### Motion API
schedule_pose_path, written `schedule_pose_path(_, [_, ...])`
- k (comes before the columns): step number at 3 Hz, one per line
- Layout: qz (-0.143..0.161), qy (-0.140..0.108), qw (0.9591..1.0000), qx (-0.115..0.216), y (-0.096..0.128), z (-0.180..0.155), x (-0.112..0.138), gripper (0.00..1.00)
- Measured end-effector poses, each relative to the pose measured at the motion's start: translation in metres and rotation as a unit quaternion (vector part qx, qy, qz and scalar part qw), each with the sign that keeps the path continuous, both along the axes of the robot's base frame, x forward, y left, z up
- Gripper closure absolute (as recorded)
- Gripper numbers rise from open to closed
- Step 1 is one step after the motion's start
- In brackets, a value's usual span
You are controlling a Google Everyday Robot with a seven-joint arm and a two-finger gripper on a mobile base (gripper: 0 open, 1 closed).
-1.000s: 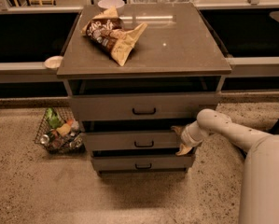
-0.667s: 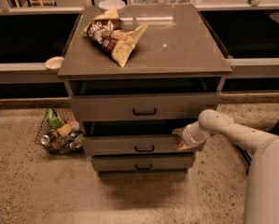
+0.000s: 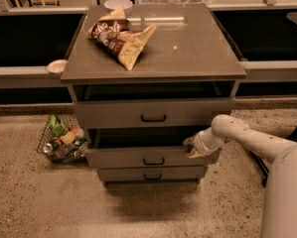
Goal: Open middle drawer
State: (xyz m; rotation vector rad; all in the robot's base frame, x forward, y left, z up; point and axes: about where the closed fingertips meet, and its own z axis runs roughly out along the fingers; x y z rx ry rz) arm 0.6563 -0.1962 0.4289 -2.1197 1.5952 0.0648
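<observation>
Since the earlier frames the middle drawer (image 3: 118, 157) has slid further out of the cabinet, and the dark opening behind its front is wider than it was a second ago. The gripper (image 3: 190, 148) has not come forward with it.

At far left a small pale round dish (image 3: 57, 66) sits on the grey ledge. Below it, a wire basket (image 3: 43, 138) of colourful packets and cans stands on the speckled floor (image 3: 38, 197), just beside the cabinet. A white bowl (image 3: 117, 4) stands at the back of the grey-taupe worktop (image 3: 187, 48). A crumpled brown snack bag (image 3: 120, 38) lies in front of it; we cannot read its dark and white print.

Under the worktop, the tall top drawer (image 3: 108, 115) shows a dark gap above its front. The middle drawer, grey-taupe and flat-fronted with a small black bar handle (image 3: 153, 161) at centre, juts out beyond the narrow bottom drawer (image 3: 123, 174).

The yellowish gripper rests on the top edge of the middle drawer's front, near its right end and well apart from the handle. Whether it is open or clamped there we cannot tell. The cream arm (image 3: 247, 138) reaches in from the right.
</observation>
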Motion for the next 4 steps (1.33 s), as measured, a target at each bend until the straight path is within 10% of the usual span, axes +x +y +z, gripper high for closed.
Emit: schedule_pose_path(4, [0.000, 0.000, 1.0000, 0.000, 0.0001, 0.0004, 0.0000, 0.17])
